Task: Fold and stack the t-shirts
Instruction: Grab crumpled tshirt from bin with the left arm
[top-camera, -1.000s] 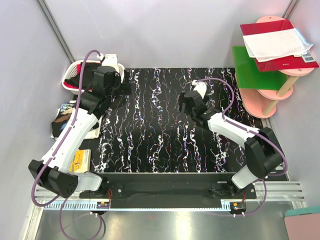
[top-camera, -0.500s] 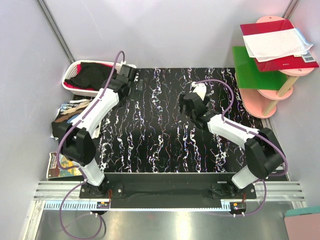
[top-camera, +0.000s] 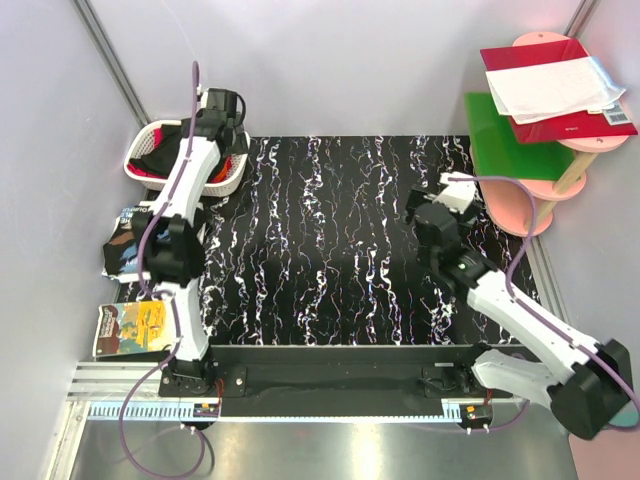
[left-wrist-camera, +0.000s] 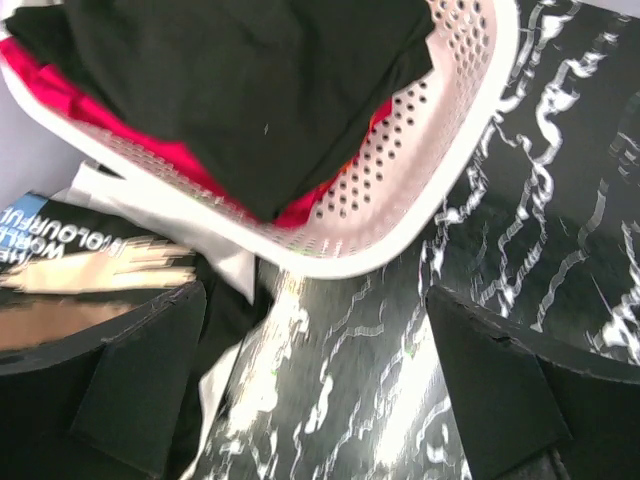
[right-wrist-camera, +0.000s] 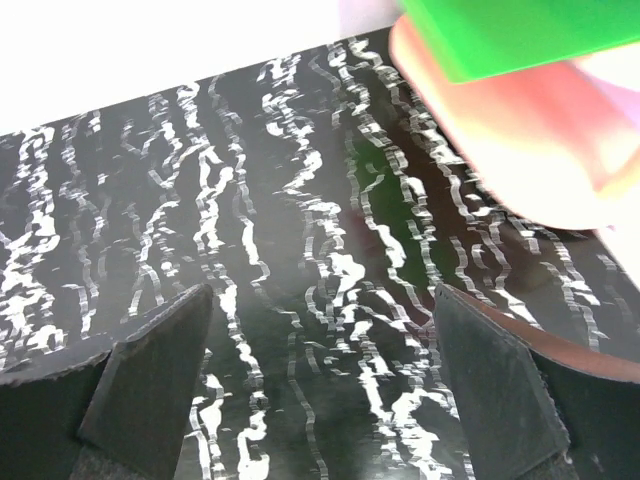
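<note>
Up at ten o'clock my left gripper (left-wrist-camera: 315, 300) hovers wide-spread by the white perforated plastic basket (left-wrist-camera: 425, 150), fetching step; next I'd pinch the black t-shirt (left-wrist-camera: 250, 90).

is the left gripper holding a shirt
No, the left gripper is open and empty; the shirts lie in the basket.

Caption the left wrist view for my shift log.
Open left gripper hovering beside the white basket, black t-shirt piled on a red garment inside.
</note>
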